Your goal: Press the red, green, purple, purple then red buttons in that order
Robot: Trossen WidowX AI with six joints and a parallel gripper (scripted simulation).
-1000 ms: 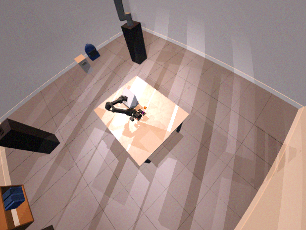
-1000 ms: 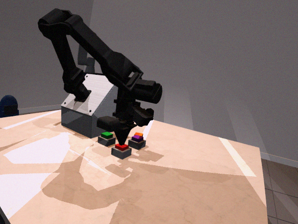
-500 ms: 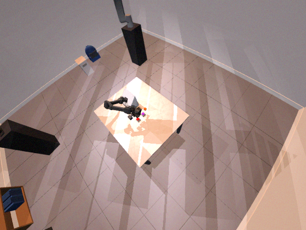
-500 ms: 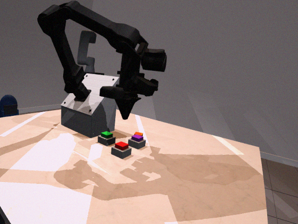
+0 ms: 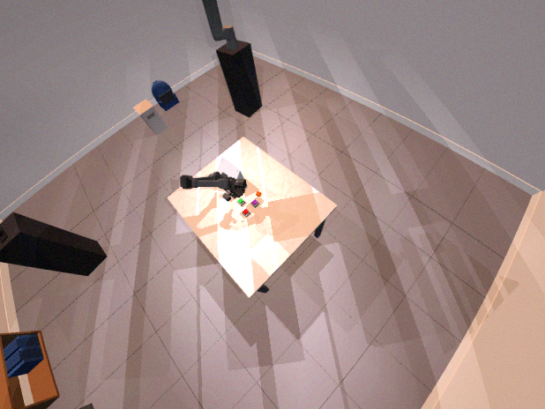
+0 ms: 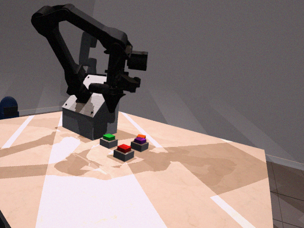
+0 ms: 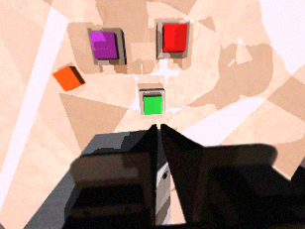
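We have one table (image 5: 304,194) (image 6: 197,169), and on it one arm (image 5: 207,182) (image 6: 59,49) on one base (image 5: 229,167) (image 6: 76,125) (image 7: 109,145). Its gripper (image 5: 238,191) (image 6: 112,111) (image 7: 158,128) points down, long axis near upright, fingers together, with nothing between them; it hangs above the buttons, touching none.

What the coming move turns on, we judge, is green (image 5: 241,201) (image 6: 108,137) (image 7: 152,104): in the wrist view it lies just off the fingertips at twelve o'clock, and in the exterior view below them at six. Its cap looks square, so we see no long axis to match. Red (image 5: 246,212) (image 6: 124,148) (image 7: 174,37) lies farther out at twelve in the wrist view, purple (image 5: 255,203) (image 6: 140,140) (image 7: 104,45) at eleven, the orange block (image 5: 258,194) (image 6: 141,136) (image 7: 68,78) at ten.

We count three buttons, one of each colour, and one block. We take green's press as the step in hand; a small shift toward twelve, then straight down, should do it. Descending too soon could catch only its near edge.
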